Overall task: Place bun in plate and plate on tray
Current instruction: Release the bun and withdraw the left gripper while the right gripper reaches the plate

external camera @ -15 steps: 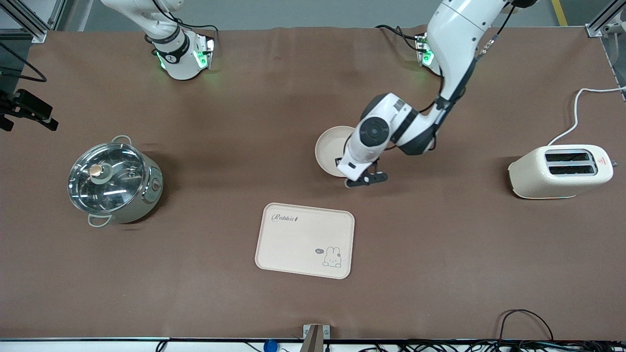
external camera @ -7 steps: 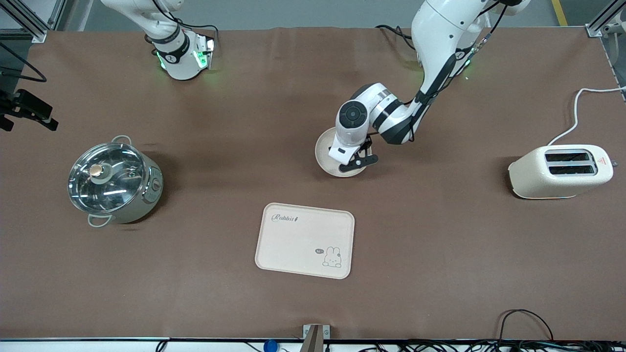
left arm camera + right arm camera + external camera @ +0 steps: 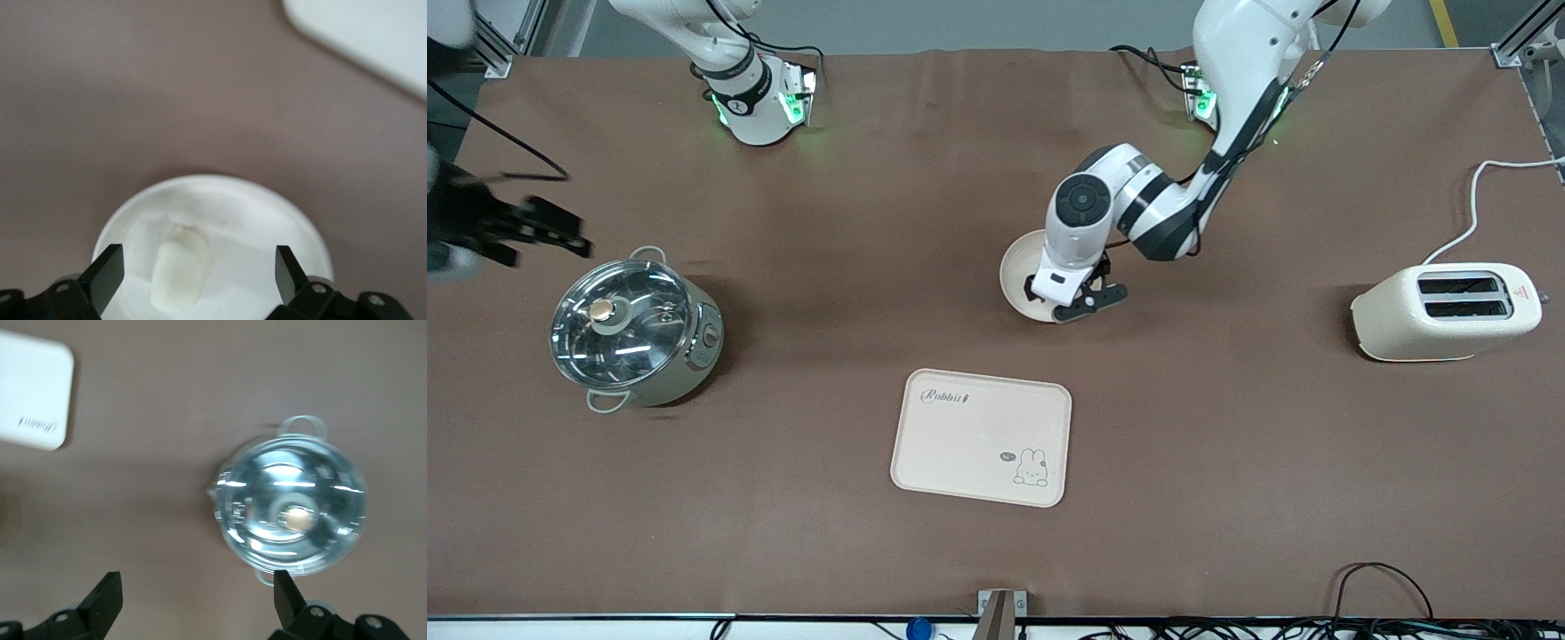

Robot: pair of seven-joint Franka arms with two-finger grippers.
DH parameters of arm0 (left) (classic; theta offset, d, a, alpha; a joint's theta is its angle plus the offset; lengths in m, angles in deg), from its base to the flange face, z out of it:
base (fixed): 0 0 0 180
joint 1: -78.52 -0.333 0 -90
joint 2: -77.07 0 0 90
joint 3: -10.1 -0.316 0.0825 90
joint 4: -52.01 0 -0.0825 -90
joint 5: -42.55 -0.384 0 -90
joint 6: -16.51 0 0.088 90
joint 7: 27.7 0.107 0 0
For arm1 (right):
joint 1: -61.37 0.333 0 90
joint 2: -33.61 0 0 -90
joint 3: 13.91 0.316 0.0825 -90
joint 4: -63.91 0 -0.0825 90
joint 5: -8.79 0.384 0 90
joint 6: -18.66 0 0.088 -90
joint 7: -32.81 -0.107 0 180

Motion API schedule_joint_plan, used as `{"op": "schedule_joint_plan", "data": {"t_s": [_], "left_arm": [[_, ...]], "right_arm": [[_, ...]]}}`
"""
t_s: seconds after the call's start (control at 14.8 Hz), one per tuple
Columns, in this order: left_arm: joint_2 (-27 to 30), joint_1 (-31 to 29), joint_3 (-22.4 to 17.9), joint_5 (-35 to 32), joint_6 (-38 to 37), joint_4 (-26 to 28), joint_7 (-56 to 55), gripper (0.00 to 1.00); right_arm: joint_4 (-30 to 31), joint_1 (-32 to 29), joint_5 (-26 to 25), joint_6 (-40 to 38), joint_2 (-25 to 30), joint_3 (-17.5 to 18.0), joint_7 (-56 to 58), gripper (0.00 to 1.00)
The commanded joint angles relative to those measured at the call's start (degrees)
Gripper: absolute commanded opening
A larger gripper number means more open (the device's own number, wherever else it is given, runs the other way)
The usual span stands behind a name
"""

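Black fingers (image 3: 107, 273) of the left gripper (image 3: 197, 277) stand wide apart with nothing between them but air, hanging low over the plate (image 3: 267, 220). Straight below that gap the bun (image 3: 179, 270) lies in the plate's well, a pale lump touching neither finger. In the front view the left gripper (image 3: 1074, 300) covers the plate's (image 3: 1018, 267) edge toward the left arm's end of the tabletop (image 3: 1227, 444), so only the crescent toward the right arm's end shows.

At about seven o'clock from the plate, nearer the front camera, the tray (image 3: 982, 437) lies flat with its rabbit corner nearest the camera. A strip of bare brown cloth separates plate rim from tray edge; the two do not touch. Round the tray there is open cloth on every side.

The right gripper (image 3: 197, 600) hovers, its fingers (image 3: 107, 597) also spread wide and holding nothing, above the steel pot (image 3: 636, 331) with its glass lid, which stands well apart from the tray at about ten o'clock from it. In the front view that right gripper (image 3: 534, 233) shows as a dark blur near the table's edge.

A cream toaster (image 3: 1448, 311) sits toward the left arm's end, at three o'clock from the plate, with wide clear cloth between them.
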Motion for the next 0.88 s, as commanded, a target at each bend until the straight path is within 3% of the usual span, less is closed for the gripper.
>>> {"op": "schedule_joint_plan", "data": {"t_s": [0.0, 0.14, 0.34, 0.61, 0.81], "left_arm": [[4.7, -3.3, -0.5, -1.4, -1.9, -3.0, 0.5, 1.00], [5.7, -8.4, -0.3, -1.7, -3.5, -7.5, 5.6, 1.00], [8.5, -13.4, -0.4, -1.8, -7.8, -13.0, 15.6, 1.00], [11.2, -18.1, -0.7, -1.8, -20.9, -19.2, 28.3, 1.00], [16.2, -20.1, -0.9, -1.5, -30.6, -22.0, 36.8, 1.00]], "right_arm": [[1.0, 3.8, 8.0, 1.2, -6.2, -0.2, 0.6, 1.00], [3.3, 5.2, 13.8, 5.7, -10.1, -0.2, -2.0, 1.00], [7.1, 13.4, 18.6, 17.0, -15.9, -0.2, -12.6, 1.00], [15.4, 26.7, 30.0, 38.5, -20.3, -0.2, -17.8, 1.00], [17.9, 36.4, 35.4, 50.0, -23.6, -0.2, -22.9, 1.00]]}}
